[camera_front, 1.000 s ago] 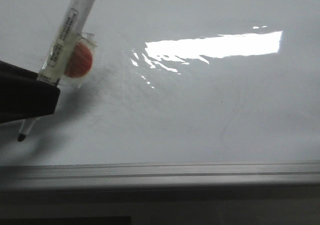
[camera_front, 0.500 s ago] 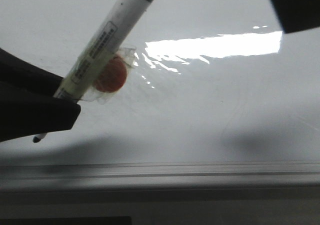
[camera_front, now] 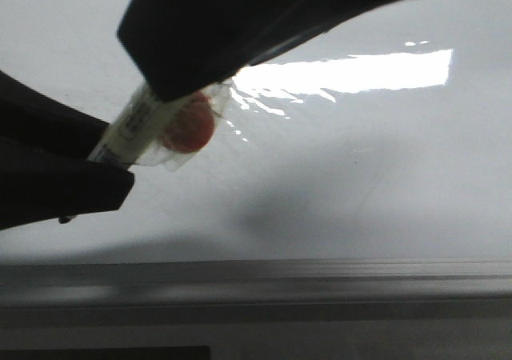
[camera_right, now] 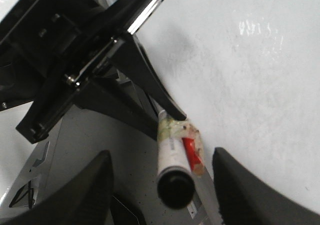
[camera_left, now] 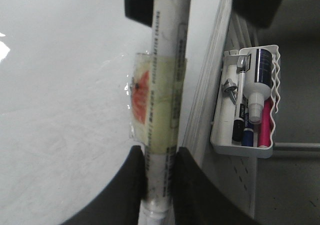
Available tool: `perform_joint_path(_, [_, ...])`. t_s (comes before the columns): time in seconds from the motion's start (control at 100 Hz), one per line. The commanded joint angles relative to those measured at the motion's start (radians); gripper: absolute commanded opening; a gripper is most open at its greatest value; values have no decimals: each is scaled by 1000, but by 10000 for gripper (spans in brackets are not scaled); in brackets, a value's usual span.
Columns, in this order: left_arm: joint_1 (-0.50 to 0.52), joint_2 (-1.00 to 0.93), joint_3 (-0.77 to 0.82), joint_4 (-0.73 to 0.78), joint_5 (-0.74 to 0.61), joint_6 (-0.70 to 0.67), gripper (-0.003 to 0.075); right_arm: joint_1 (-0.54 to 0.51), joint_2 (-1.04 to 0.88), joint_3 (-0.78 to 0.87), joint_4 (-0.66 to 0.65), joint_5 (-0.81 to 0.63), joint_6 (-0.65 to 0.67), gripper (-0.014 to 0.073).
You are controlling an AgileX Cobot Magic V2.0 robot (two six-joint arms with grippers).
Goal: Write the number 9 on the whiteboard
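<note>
Two grippers over whiteboard (camera_front: 384,176), left gripper (camera_left: 159,167) pinching marker (camera_left: 162,85), right gripper (camera_right: 162,185) spread around its cap end.

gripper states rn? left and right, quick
Left gripper: shut on the marker, fingers clamped on its lower barrel.
Right gripper: open, fingers either side of the marker's back end, not gripping yet.

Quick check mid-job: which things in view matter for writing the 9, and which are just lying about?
In the job:
marker pen, held by the left gripper
whiteboard, no 9 on it yet
right gripper, fingers open either side of the pen's end

Lying about:
accessory tray with spare markers and spray bottle
</note>
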Motion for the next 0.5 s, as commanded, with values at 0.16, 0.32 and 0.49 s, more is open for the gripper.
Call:
perform_joint_path(0.16, [-9,-4,-34,-10,-73,-5,-20,1,48,-68,21,-78,-12,332])
perform_joint_path(0.32, [-9,-4,-34,-10,-73,-5,-20,1,49,-68,21,-82,-12,84])
perform_joint_path(0.49, [-9,-4,-34,-10,-73,-5,5,1,49,-68,21,-77,-12,-71])
